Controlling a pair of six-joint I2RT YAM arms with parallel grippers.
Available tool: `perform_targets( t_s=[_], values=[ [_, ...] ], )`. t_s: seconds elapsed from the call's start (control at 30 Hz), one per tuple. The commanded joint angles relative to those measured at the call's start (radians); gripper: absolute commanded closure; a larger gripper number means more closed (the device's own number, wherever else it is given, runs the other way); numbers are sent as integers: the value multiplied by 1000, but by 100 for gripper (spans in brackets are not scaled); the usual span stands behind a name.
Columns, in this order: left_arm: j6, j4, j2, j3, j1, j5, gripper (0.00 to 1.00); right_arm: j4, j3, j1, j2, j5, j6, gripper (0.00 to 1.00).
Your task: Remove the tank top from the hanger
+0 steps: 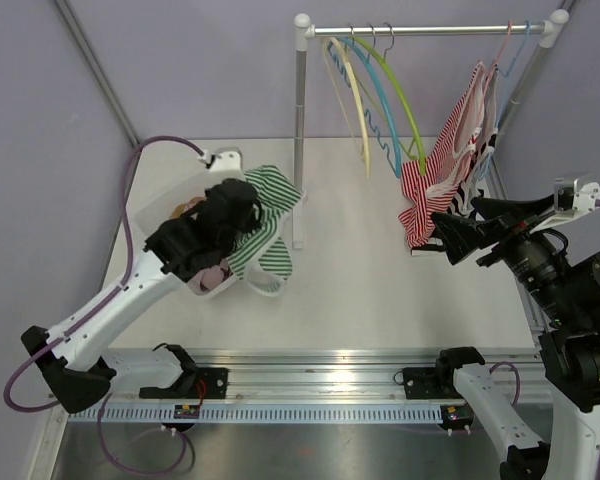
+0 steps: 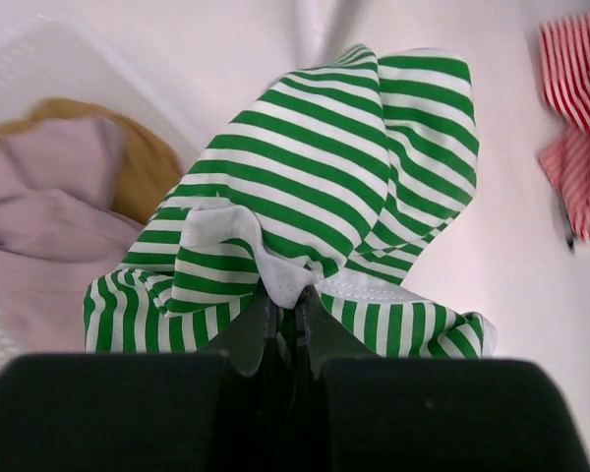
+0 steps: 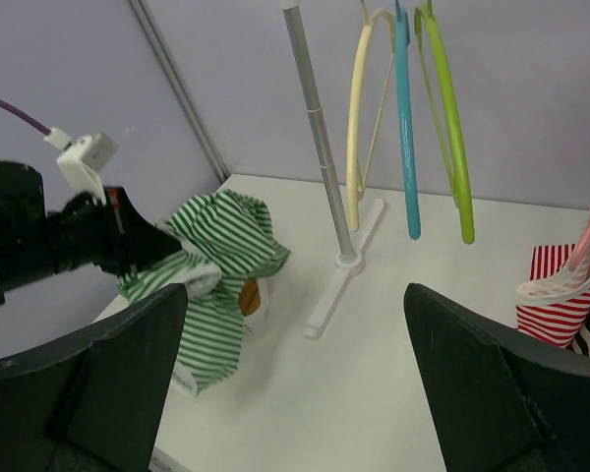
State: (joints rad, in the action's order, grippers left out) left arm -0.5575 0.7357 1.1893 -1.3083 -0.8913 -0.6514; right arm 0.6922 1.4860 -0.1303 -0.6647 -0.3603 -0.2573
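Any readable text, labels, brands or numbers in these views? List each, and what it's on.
Nothing legible in any view.
left mount sticker, at the left arm's base: too small to read.
right mount sticker, at the right arm's base: too small to read.
No print on the green-striped top, red-striped top or hangers.
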Motion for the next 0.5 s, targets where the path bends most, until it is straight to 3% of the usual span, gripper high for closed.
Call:
perform_targets(
  t_s=[0.0,0.27,0.47],
  values=[
    [39,51,-16,-114,181,27,100,-45,-13,0,7,1,6,1],
    [70,53,87,-242,544,252,100,-62,-38,0,-9,-6,16,1],
    [18,68,200,-224,713,410,100,-75,-67,0,-9,9,33,0]
  ],
)
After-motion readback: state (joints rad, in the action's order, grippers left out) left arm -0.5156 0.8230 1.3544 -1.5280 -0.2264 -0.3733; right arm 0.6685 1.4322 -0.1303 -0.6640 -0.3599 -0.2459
